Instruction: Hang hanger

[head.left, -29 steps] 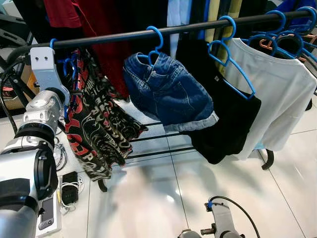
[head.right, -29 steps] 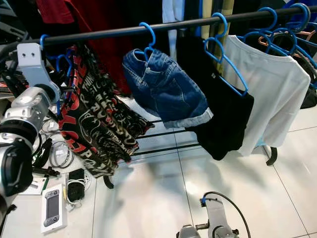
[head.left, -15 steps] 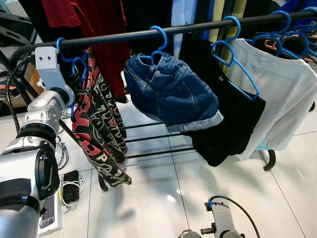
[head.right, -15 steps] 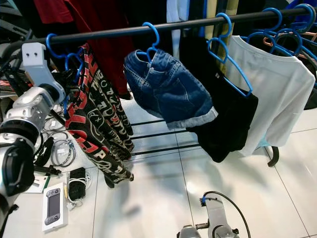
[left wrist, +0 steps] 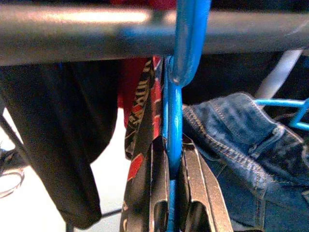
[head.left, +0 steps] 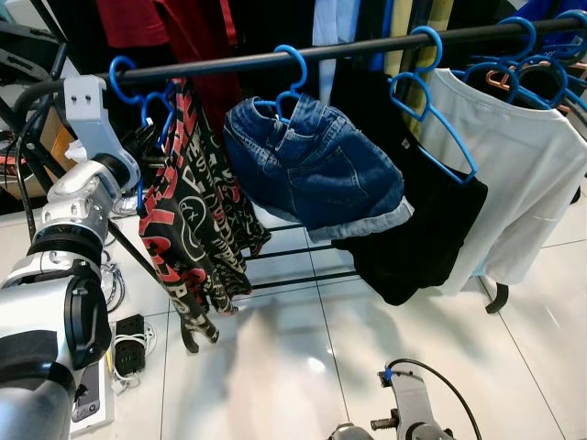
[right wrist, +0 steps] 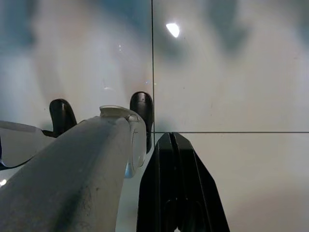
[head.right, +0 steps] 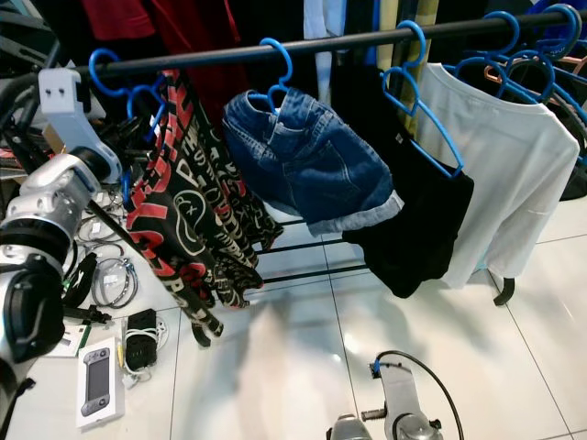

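The blue hanger (head.left: 138,92) carries a black garment with red and white print (head.left: 188,215), its hook looped over the black rail (head.left: 275,60) near the rail's left end. The left tool (left wrist: 170,191) is up at the rail, fingers (left wrist: 195,188) pinched tight on the hanger's neck just below the hook. Right beside it hang denim shorts (head.left: 312,170), then a black top (head.left: 417,215) and a white shirt (head.left: 518,174), so that end of the rail is crowded. The right tool (right wrist: 176,186) hangs low over the glossy white tiled floor (head.left: 275,367), fingers pressed together on nothing. Cables and a handheld device (head.right: 96,383) lie on the floor at the left.
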Tool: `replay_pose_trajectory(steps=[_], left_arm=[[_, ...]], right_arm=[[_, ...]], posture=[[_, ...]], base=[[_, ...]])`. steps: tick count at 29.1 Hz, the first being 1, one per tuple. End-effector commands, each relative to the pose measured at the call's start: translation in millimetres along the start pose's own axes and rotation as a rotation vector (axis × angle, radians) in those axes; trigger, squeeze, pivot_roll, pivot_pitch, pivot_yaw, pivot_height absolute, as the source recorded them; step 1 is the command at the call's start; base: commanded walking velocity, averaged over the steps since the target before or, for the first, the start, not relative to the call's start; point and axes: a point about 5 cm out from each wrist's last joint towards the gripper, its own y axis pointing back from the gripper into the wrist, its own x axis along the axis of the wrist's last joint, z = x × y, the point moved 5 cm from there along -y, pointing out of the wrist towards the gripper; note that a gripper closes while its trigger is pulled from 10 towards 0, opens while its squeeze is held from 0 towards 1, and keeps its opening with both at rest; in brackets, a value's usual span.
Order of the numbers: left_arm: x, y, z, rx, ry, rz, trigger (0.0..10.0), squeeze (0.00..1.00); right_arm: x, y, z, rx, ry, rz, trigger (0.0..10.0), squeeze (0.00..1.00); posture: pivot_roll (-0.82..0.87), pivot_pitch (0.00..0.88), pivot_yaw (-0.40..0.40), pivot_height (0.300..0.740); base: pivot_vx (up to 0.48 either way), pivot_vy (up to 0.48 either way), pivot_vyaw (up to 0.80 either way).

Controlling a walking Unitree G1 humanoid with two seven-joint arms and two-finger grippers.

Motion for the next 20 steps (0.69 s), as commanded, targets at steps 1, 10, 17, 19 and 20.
replay_pose_trajectory(steps=[1,10,17,19,20], left_arm=[[22,3.0,-4.0,-0.014,-0.014,0.091,0.0,0.0],[21,15.4,11.4,-0.092,-0.084,0.116,0.0,0.0],[5,31.2,10.4,-0.099,-0.088,0.077,0.0,0.0],[6,39.3,7.6,-0.095,-0.087,0.08,0.0,0.0],[6,39.3,7.6,-0.095,-0.087,0.08,0.0,0.0]], right_arm=[[-14,1.4,-3.4,0.01,-0.008,-0.043,10.0,0.0],[-7,0.3,0.3,0.004,0.005,-0.041,10.0,0.0],[-4,-0.2,2.0,0.002,0.01,-0.039,10.0,0.0],[-2,-0.5,3.4,0.001,0.015,-0.038,10.0,0.0],[-2,-0.5,3.4,0.001,0.015,-0.038,10.0,0.0]], posture=[[-0.08,0.203,0.108,0.74],[-0.06,0.17,0.099,0.74],[-0.05,0.157,0.085,0.74],[-0.05,0.142,0.073,0.74],[-0.05,0.142,0.073,0.74]], base=[[0.0,0.0,0.0],[0.0,0.0,0.0],[-0.069,0.0,0.0],[-0.48,0.0,0.0],[-0.48,0.0,0.0]])
